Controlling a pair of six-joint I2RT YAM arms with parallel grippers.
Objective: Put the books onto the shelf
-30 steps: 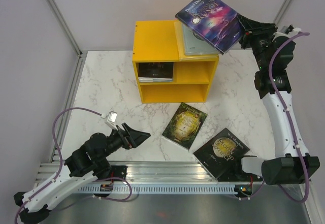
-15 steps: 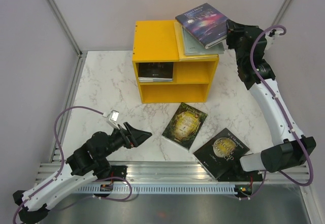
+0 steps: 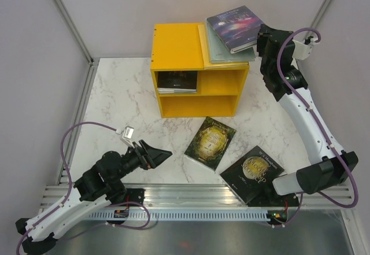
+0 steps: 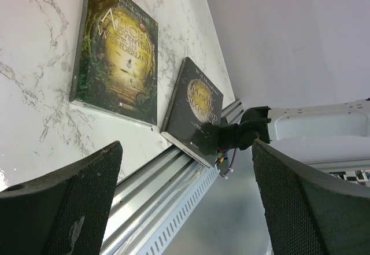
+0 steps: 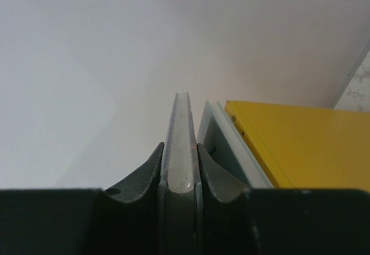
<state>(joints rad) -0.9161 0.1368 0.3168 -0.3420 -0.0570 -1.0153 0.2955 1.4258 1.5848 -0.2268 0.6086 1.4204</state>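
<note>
Right gripper (image 3: 260,37) clamped tight on the edge of the galaxy book (image 3: 236,26), which sits ahead of it over a pale book (image 3: 222,51) atop the yellow shelf (image 3: 176,48); dark book (image 3: 178,81) in the upper compartment. Left gripper (image 4: 186,162) spread wide, holding nothing, with "Alice's Adventures in Wonderland" (image 4: 118,52) flat on the surface (image 4: 34,47) just ahead and a "Moon" title (image 4: 196,107) beyond it

High rear camera overlooks the worktop (image 3: 115,93); low left wrist view shares two front books (image 3: 211,142); right wrist hugs the shelf (image 5: 300,145)

Galaxy-cover book (image 3: 236,26) just above pale book (image 3: 217,51) atop yellow shelf (image 3: 176,47)
</note>
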